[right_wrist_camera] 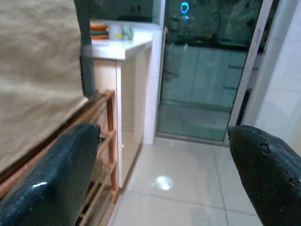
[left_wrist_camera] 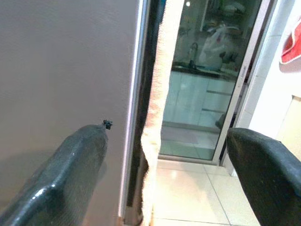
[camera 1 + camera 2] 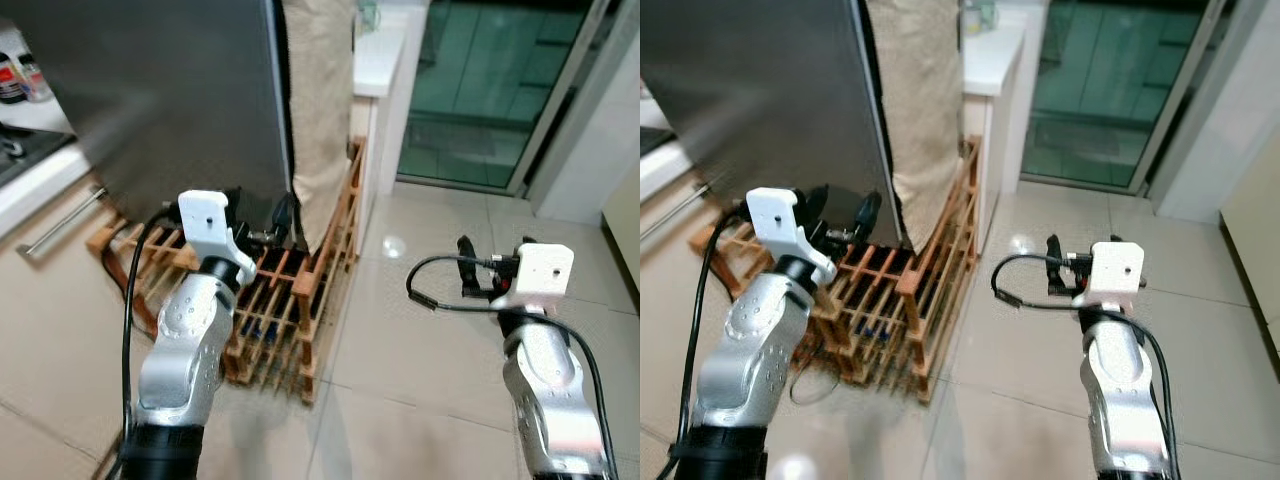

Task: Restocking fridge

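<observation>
Grey metal fridge door (image 3: 170, 100) filled the upper left of the head views, closed as far as could be told, its right vertical edge running top to bottom beside a hanging beige cloth (image 3: 320, 110). Left gripper (image 3: 262, 232) was raised just in front of the door's lower part, near that edge; jaws spread wide and empty, and in the left wrist view one finger (image 2: 70, 174) sat over the door face while the other finger (image 2: 268, 174) sat off past the cloth, so the door edge (image 2: 136, 108) fell between them. Right gripper (image 3: 468, 268) hung out over the bare tiled floor (image 3: 420, 340), well apart from the fridge, jaws also wide and holding nothing; it pointed toward the glass sliding door (image 3: 480, 90). Wooden slatted rack (image 3: 290, 300) stood on the floor at the fridge's foot, under the left gripper. White worktop (image 3: 375, 55) sat behind the cloth. No stock item in either gripper. Judged: door-opening step, barely begun; left arm clearly nearer, fridge lay ahead-left, and the door edge's long axis ran vertical, so any grab would need to close across it sideways.
</observation>
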